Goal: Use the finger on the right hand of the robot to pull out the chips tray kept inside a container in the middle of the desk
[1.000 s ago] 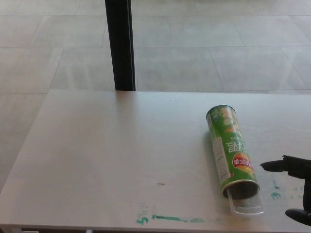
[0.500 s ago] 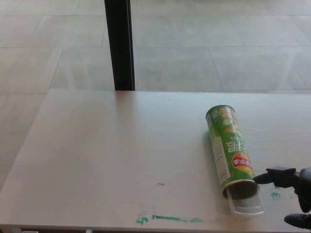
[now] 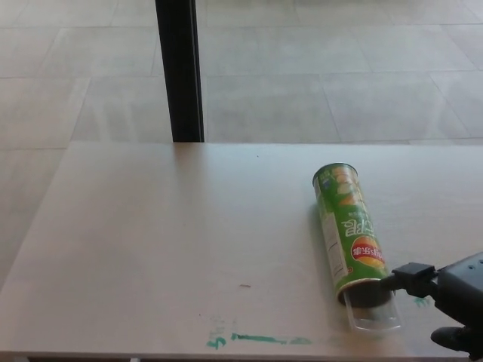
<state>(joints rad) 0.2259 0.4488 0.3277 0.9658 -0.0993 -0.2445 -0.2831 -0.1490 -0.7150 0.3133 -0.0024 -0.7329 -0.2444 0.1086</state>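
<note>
Green chips container (image 3: pixel 349 231) is seen lying right of centre on the desk (image 3: pixel 151 249), its clear, light, flimsy tray (image 3: pixel 375 315) protruding; the empty right hand (image 3: pixel 453 298), one finger (image 3: pixel 411 276) extended, is placed at the tray's lip

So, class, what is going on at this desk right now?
A green chips can lies on its side on the desk, its open end facing the near edge. A clear tray pokes a little way out of that end. The robot's right hand comes in from the right, one finger stretched to the can's mouth, at or just short of the rim. The tray is not yet pulled out. The left hand is not in view.
</note>
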